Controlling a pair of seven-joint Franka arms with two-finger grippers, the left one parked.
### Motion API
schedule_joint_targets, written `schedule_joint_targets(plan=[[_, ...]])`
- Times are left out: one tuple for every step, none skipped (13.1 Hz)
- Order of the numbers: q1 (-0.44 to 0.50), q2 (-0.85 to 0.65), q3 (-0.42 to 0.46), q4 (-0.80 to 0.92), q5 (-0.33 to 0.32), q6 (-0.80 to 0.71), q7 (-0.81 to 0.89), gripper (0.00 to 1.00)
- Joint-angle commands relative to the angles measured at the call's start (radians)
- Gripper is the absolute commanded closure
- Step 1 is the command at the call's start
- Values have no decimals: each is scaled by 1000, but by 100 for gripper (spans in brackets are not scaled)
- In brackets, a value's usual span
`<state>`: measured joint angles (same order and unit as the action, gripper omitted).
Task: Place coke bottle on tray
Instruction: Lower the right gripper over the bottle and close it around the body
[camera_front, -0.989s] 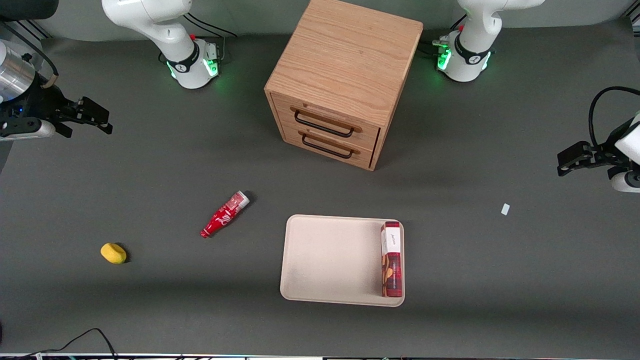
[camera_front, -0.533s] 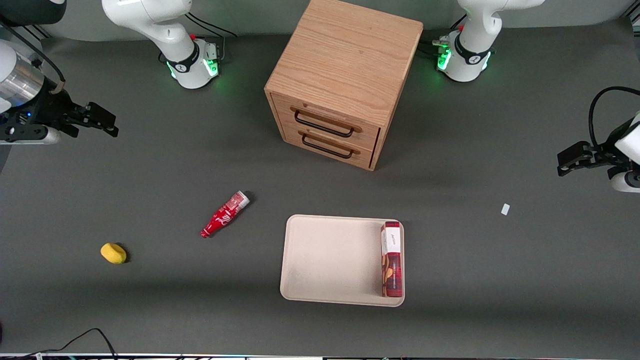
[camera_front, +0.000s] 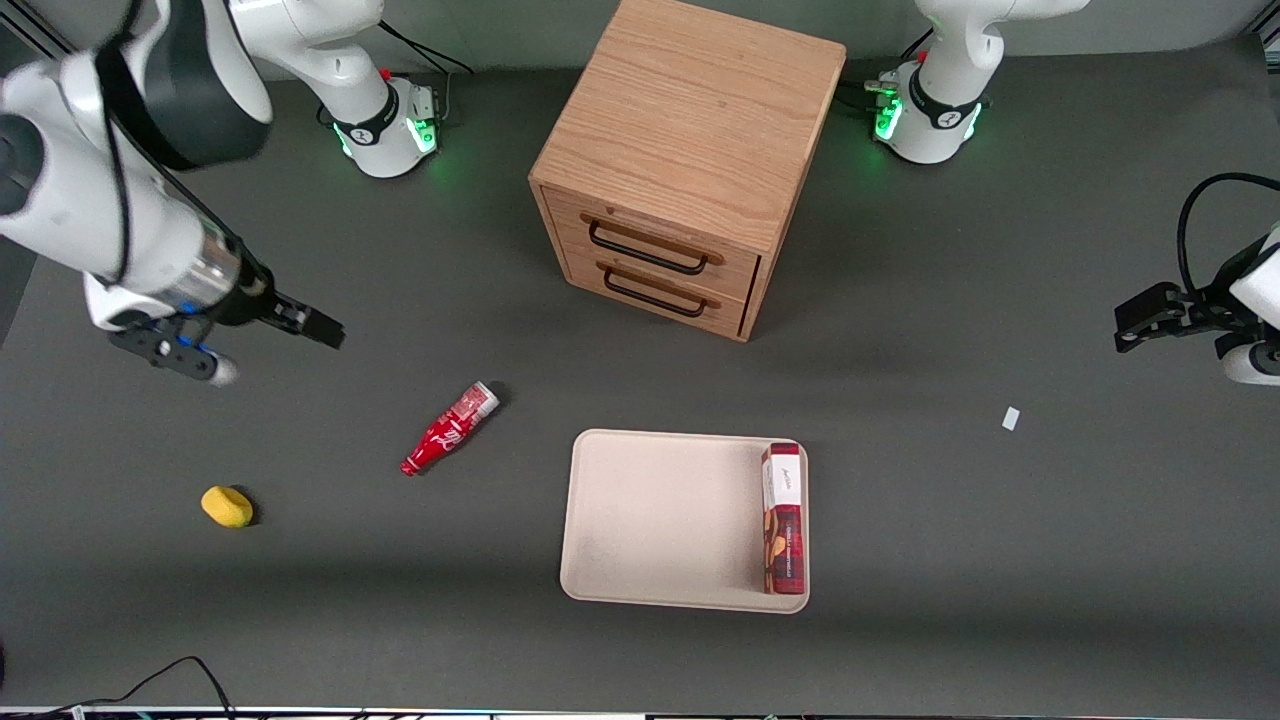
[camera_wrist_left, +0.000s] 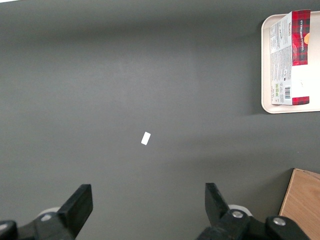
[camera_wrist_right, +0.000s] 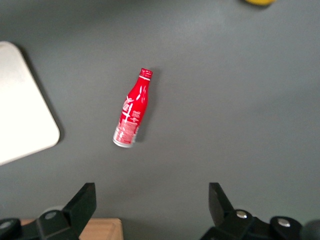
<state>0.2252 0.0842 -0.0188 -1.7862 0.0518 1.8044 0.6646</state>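
The coke bottle (camera_front: 450, 428) is small, slim and red, and lies on its side on the dark table, cap end nearer the front camera. It also shows in the right wrist view (camera_wrist_right: 132, 110). The cream-beige tray (camera_front: 660, 515) lies flat on the table beside the bottle, toward the parked arm's end; its rounded corner shows in the right wrist view (camera_wrist_right: 22, 120). My gripper (camera_front: 318, 328) hangs in the air above the table, farther from the front camera than the bottle and apart from it. Its jaws stand wide open and empty (camera_wrist_right: 152, 202).
A red-and-white snack box (camera_front: 785, 520) lies in the tray along the edge toward the parked arm. A wooden two-drawer cabinet (camera_front: 685, 160) stands farther from the front camera than the tray. A yellow lemon-like object (camera_front: 227, 506) lies toward the working arm's end. A small white scrap (camera_front: 1011, 418) lies toward the parked arm's end.
My arm has swung in from the table's end toward the bottle, and the gripper now hangs closer to it. The bottle, tray and box have not moved.
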Motion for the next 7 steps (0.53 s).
schedule_joint_targets(plan=[[2, 101, 35, 13, 23, 88, 157, 0], [3, 133, 46, -1, 19, 145, 191, 0], [3, 169, 52, -13, 16, 197, 229, 0], [5, 207, 59, -30, 16, 257, 260, 0], [17, 238, 65, -74, 11, 341, 297, 0], [25, 255, 65, -135, 5, 452, 325, 0], [25, 276, 65, -183, -6, 533, 335, 0]])
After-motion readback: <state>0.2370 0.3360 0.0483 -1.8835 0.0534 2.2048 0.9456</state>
